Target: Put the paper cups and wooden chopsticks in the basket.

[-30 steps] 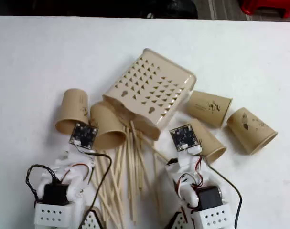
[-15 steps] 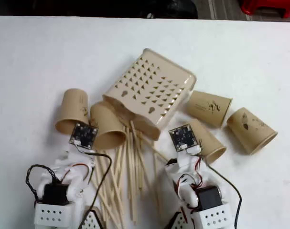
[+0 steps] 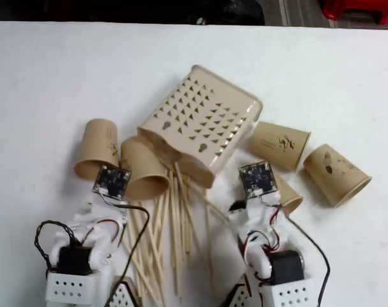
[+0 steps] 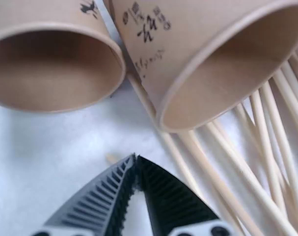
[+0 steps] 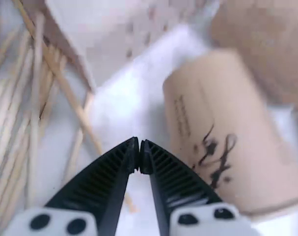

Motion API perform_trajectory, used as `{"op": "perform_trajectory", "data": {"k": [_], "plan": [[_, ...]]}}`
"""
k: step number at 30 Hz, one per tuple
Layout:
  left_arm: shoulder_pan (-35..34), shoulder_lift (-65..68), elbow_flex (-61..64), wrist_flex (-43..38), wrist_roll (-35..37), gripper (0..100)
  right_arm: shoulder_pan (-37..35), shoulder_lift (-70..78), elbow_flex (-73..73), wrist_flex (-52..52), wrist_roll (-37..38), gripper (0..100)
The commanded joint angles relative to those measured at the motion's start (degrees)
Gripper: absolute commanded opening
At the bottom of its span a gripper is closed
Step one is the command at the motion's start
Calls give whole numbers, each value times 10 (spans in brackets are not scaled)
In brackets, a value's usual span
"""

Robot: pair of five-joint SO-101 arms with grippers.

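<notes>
Beside the tipped beige perforated basket (image 3: 203, 125), tan paper cups (image 3: 96, 148) and pale wooden chopsticks (image 3: 174, 224) lie unpacked — everything remains; left gripper (image 4: 137, 164) and right gripper (image 5: 139, 152) clenched, empty.

Basket (image 3: 203, 121): beige, triangular perforations, tipped over with a perforated face up.

Cups (image 3: 96, 148): five, tan paper, dark print, all lying on their sides. Two sit left of the basket, the inner cup (image 3: 142, 169) against it. Three sit right of it: near cup (image 3: 280, 144), outer cup (image 3: 336, 174), half-hidden cup (image 3: 288, 195).

Chopsticks (image 3: 171, 236): pale wood, a loose fan, ends reaching the basket.
</notes>
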Motion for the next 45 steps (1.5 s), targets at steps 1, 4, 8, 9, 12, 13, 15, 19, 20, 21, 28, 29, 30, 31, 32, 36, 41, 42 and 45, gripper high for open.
{"op": "perform_trajectory", "data": {"k": [1, 4, 8, 9, 12, 13, 15, 19, 20, 21, 28, 29, 30, 31, 32, 36, 41, 42, 45], "plan": [[-2, -5, -3, 4, -5, 24, 18, -1, -66, -24, 84, 18], [-1, -5, -3, 4, -5, 24, 7, 2, -126, -22, 145, 19], [-2, -6, -3, -4, -5, 24, -19, 5, -207, -21, 159, 128], [-3, -6, -3, -11, -5, 24, -34, 5, -220, -22, 160, 157], [-3, -6, -3, -17, -5, 24, -88, 8, -240, -22, 193, 206], [-3, -6, -3, -17, -5, 24, -108, 16, -241, -22, 215, 214], [-3, -6, -3, -17, -5, 24, -135, 49, -241, -22, 244, 226], [-3, -6, -3, -16, -5, 24, -159, 166, -253, -40, 265, 264], [-3, -6, -3, -16, -5, 24, -160, 204, -262, -50, 267, 272], [-3, -6, -3, -15, -5, 24, -160, 241, -275, -58, 269, 276], [-2, -6, -3, -12, -5, 24, -168, 503, -411, -96, 270, 279], [-2, -6, -3, -12, -5, 24, -174, 537, -425, -101, 270, 279], [-2, -6, -3, -12, -5, 24, -180, 567, -439, -105, 270, 279], [-2, -6, -3, -12, -5, 24, -187, 594, -450, -109, 270, 279], [-2, -6, -3, -12, -5, 24, -192, 619, -462, -116, 270, 279], [-2, -6, -3, -12, -5, 24, -197, 692, -495, -141, 271, 279], [-3, -6, -3, -12, -5, 24, -194, 754, -498, -174, 331, 278], [-3, -6, -3, -12, -5, 24, -189, 764, -498, -181, 338, 277], [-2, -6, -3, -12, -5, 24, -167, 795, -498, -211, 360, 276]]}}
